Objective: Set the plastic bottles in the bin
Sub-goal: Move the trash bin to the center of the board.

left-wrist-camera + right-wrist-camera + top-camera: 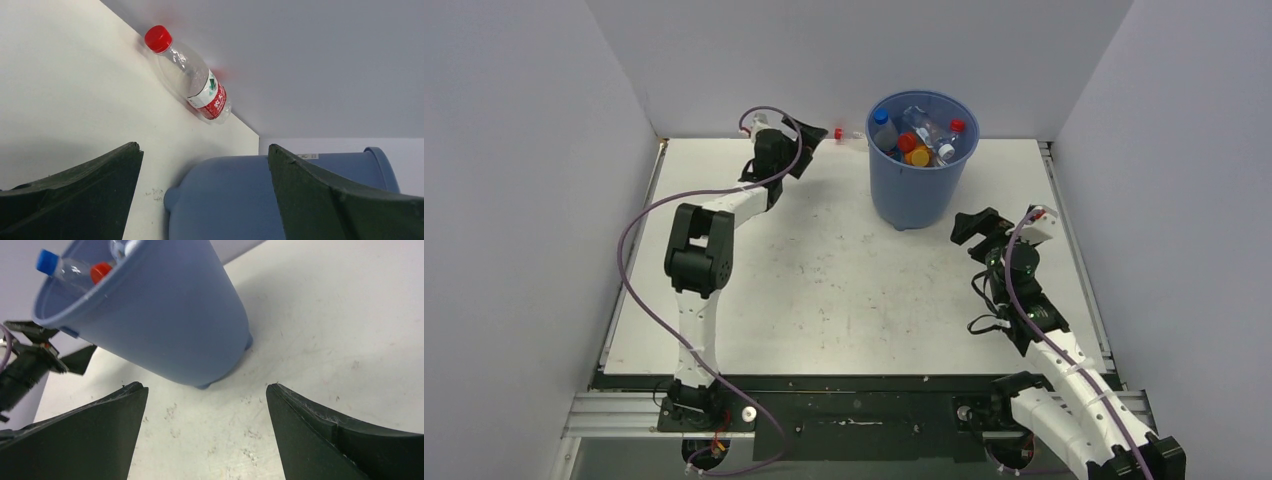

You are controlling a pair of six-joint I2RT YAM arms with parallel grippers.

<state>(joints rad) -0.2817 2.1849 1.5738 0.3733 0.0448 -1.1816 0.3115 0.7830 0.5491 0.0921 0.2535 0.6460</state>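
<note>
At the far edge of the worktop (824, 290): one loose bottle (190, 75), on its side, lying along the foot of the back wall (754, 60).
Loose bottle, description: clear plastic, red cap, red-and-white label with a small green mark; contents cannot be told.
Loose bottle, orientation: cap end toward the left tool (202, 146), base end toward the bin (921, 190).
Loose bottle, relation to bin: just beside it on its left, outside it, not touching.
Bin, description: round blue bucket, tapering to its base, upright.
Bin, position: far part of the worktop, right of centre, near the back wall.
Bin, contents: bottles in the bin (921, 140), piled at mixed angles; blue, red and white caps show, with one orange item among clear bodies; exact count cannot be told.
Left tool, state: released, jaws spread wide, nothing between them.
Left tool, position: far left of the bin, near the back wall, just beside the cap of the loose bottle and pointing along it; not touching it in the wrist view.
Right tool (964, 228), state: released, jaws spread wide, nothing between them.
Right tool, position: well above the worktop, near the bin on its near right side, facing the bin wall; apart from it.
Worktop, surface: white, scuffed and speckled.
Cabling: purple cable (629, 260) looped along the left arm; a like one on the right arm.
</note>
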